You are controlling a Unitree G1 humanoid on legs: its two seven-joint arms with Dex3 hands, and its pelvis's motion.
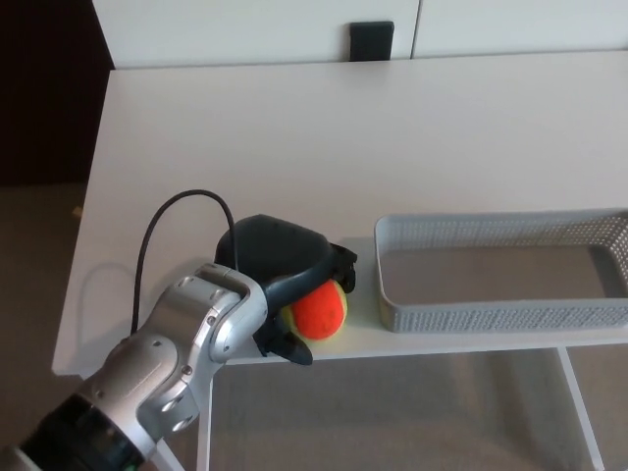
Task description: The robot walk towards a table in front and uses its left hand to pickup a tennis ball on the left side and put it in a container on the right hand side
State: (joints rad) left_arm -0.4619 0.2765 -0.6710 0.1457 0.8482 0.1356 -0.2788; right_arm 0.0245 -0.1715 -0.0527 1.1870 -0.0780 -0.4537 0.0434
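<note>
Table (294,147): white, 1 unit, fills most of the view.
Container (491,316): grey mesh tray, on the table's right front.
Left hand (280,260): black, clasped around the tennis ball, 1 finger over its top.
Tennis ball (319,312): orange and yellow, at the table's front edge, just beside the container's left wall.
Cable (157,221): black, 1 loop above the wrist.

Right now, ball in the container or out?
Out. The tennis ball is at the front edge of the table, left of the mesh container, left robot hand closed around it.
</note>
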